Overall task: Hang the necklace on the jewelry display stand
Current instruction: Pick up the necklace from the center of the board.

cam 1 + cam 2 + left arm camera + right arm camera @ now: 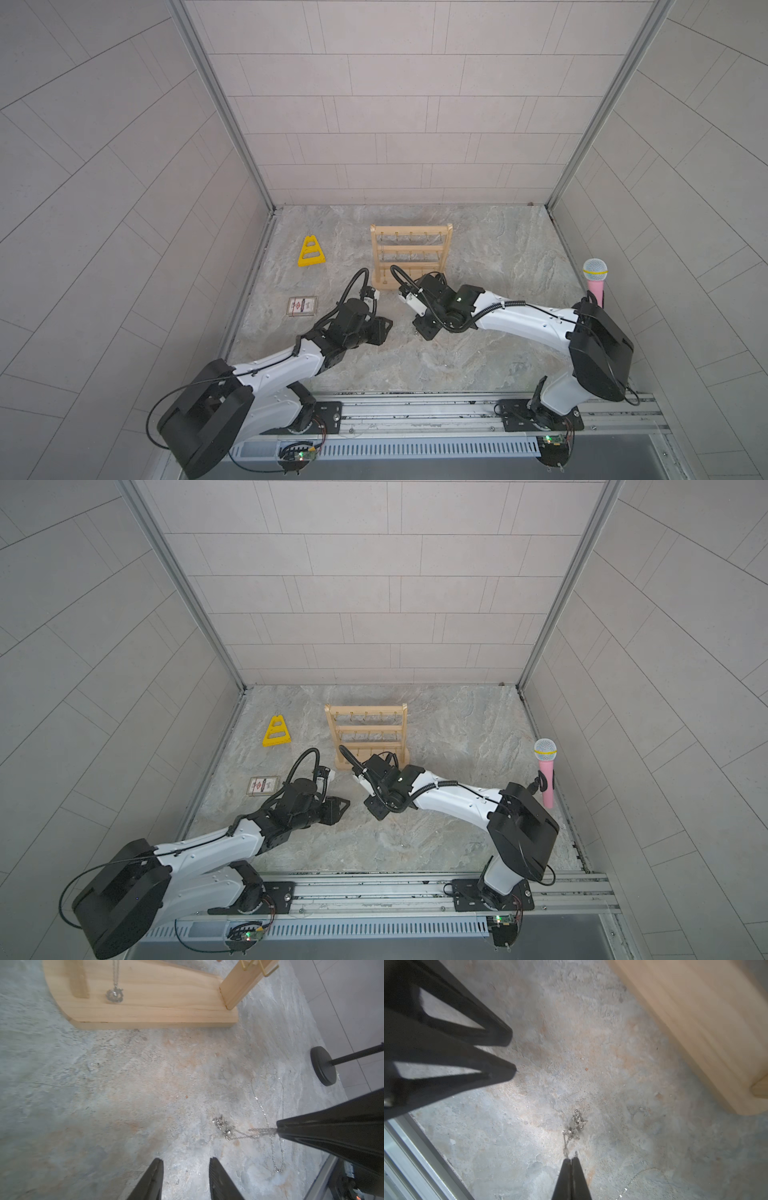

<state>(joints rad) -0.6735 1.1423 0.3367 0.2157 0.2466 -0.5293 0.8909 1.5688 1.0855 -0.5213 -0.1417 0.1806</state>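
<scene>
Our right claw (571,1159) is pinched fully shut on the necklace (259,1133), gripping the chain just behind the pendant (576,1124). The pendant sits low at the table (612,1064), right ahead of the tips. We judge this grip leaves the long loop free for hanging. Our left claw (185,1160) hovers just beside, half open and empty, likely ready to help. Both arms reach low and forward with wrists tipped down. The stand (409,257) is just beyond both claws.

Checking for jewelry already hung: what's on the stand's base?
A silver pendant hangs by its chain at the base; the right arm covers part of the base from above.
</scene>
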